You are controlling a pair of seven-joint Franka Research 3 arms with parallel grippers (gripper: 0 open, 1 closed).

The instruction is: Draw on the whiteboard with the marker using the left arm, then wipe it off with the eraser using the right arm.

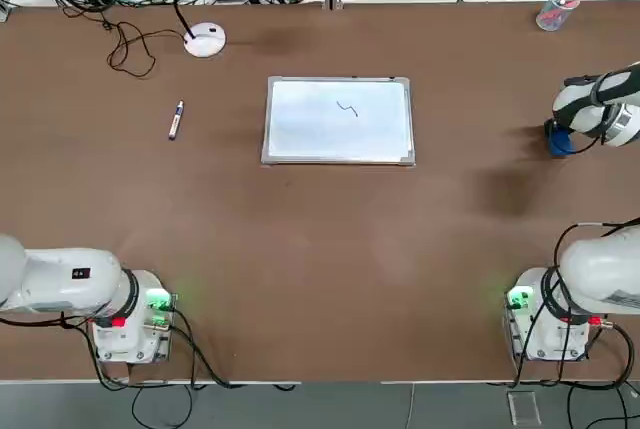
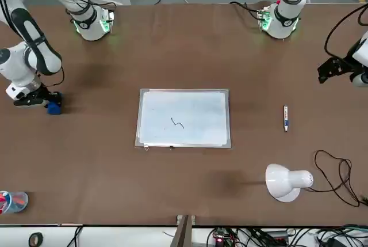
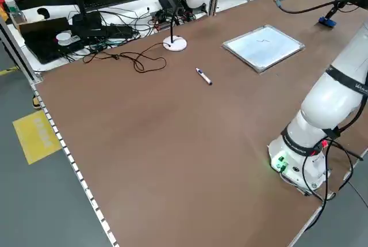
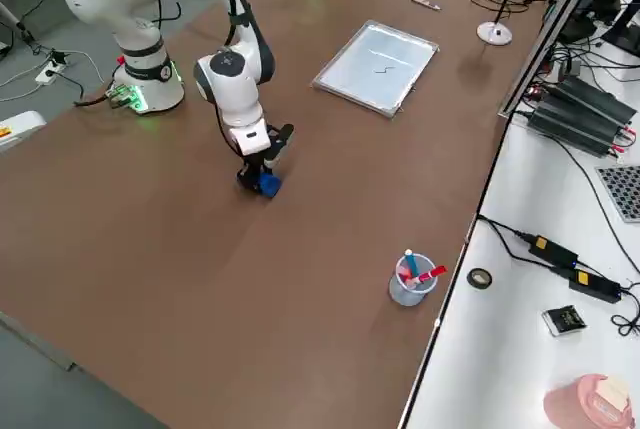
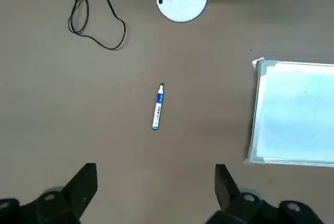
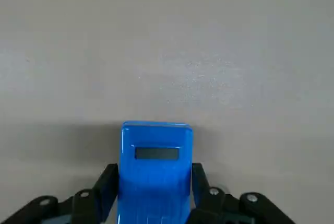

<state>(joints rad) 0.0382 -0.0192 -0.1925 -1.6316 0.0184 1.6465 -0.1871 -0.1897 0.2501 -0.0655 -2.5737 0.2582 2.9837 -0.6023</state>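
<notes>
The whiteboard (image 1: pixel 338 121) lies flat at mid-table with a small dark squiggle drawn on it. To its left lies the marker (image 1: pixel 176 120), alone on the brown table. My left gripper (image 5: pixel 155 171) hovers open and empty, high above the marker (image 5: pixel 158 107), at the table's right edge in the front view (image 2: pixel 330 71). Down at the table's right side, my right gripper (image 6: pixel 152 174) is closing on the blue eraser (image 6: pixel 155 166), a finger at each long side. The eraser (image 2: pixel 54 107) still rests on the table.
A white desk lamp (image 1: pixel 205 39) and a looped black cable (image 1: pixel 130 49) sit at the back left. A clear cup (image 1: pixel 553 11) with red items stands at the back right corner. Both arm bases (image 1: pixel 135 324) occupy the near edge.
</notes>
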